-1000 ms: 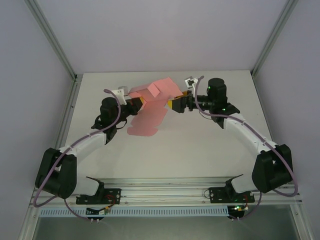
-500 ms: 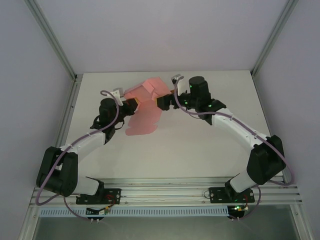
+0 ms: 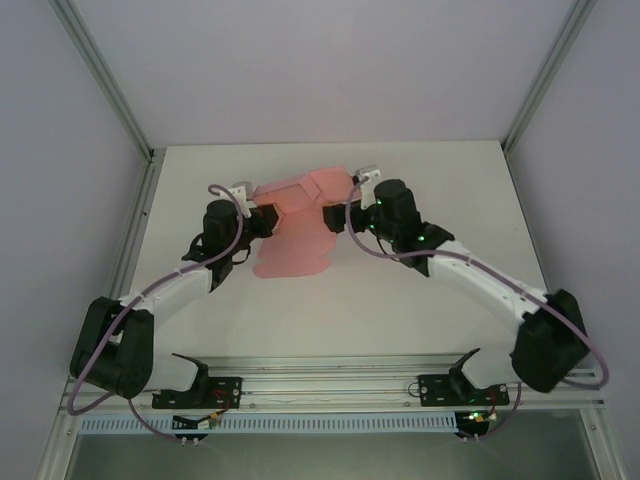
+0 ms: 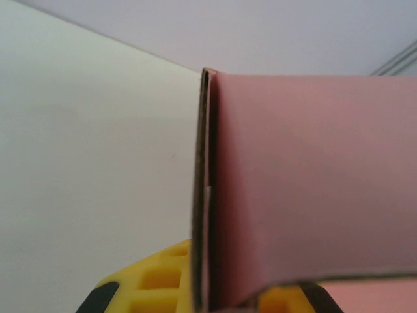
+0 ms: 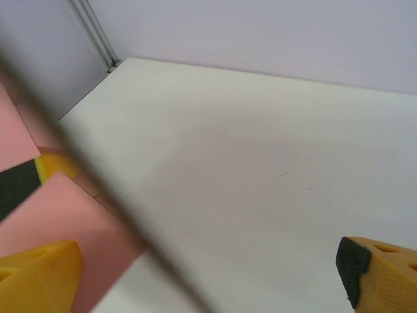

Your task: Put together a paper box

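The pink paper box (image 3: pixel 296 238) is a partly folded sheet near the back middle of the white table (image 3: pixel 420 300). Part of it lies flat and part is lifted up between the 2 arms. The left gripper (image 3: pixel 262 221) is pinched tight on the sheet's left side. In the left wrist view its yellow fingers (image 4: pixel 153 282) squeeze a folded edge of the card. The right gripper (image 3: pixel 331 217) is at the sheet's right side with its jaws wide apart. In the right wrist view 1 finger (image 5: pixel 36 270) sits over the pink card, and the other is over bare table.
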`<state>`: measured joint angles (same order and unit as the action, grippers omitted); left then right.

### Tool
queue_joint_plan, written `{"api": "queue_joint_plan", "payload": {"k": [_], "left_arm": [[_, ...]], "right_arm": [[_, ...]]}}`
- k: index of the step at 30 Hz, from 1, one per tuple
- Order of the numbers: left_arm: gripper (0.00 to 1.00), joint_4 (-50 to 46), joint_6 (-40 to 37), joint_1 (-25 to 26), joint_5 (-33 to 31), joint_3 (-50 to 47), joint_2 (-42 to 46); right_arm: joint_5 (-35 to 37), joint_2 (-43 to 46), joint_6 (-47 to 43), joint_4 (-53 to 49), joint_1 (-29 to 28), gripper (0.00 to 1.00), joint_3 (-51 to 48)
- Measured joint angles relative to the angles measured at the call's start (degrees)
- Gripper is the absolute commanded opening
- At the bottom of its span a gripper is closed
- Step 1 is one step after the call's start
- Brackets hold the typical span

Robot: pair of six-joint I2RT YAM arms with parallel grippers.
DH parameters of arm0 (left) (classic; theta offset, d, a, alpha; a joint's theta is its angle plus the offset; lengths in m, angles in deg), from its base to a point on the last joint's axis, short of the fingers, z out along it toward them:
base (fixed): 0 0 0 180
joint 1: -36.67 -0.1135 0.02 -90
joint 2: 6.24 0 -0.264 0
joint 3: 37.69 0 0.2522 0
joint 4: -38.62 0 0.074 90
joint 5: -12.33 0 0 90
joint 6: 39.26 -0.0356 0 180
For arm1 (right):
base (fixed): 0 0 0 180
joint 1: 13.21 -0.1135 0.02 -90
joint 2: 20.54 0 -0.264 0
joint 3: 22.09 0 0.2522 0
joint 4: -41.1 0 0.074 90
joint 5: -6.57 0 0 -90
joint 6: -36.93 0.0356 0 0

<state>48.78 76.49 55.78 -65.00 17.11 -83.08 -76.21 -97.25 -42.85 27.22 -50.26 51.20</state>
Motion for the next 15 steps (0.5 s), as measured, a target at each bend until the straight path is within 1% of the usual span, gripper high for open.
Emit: {"api": "queue_joint_plan", "payload": {"k": [6,9,12,15], "left_arm": [[0.00,0.0,-2.8,0.2,3.0,0.0,2.7],[0.00,-0.7,-4.5,0.2,3.9,0.0,3.3],[0.00,-1.5,-5.7,0.2,5.3,0.0,3.4],[0.00,-1.4,-6.2,0.2,7.1,0.0,3.4]], "right_arm": [[-1.3,13.8,-1.8,-3.3,1.9,1.00,-4.0],[-3.8,20.0,-1.7,-4.8,5.6,1.00,-4.2],[-7.8,23.5,-0.8,-5.7,14.3,0.96,-4.3],[-16.6,22.7,0.4,-6.1,25.1,0.92,-4.2]]}}
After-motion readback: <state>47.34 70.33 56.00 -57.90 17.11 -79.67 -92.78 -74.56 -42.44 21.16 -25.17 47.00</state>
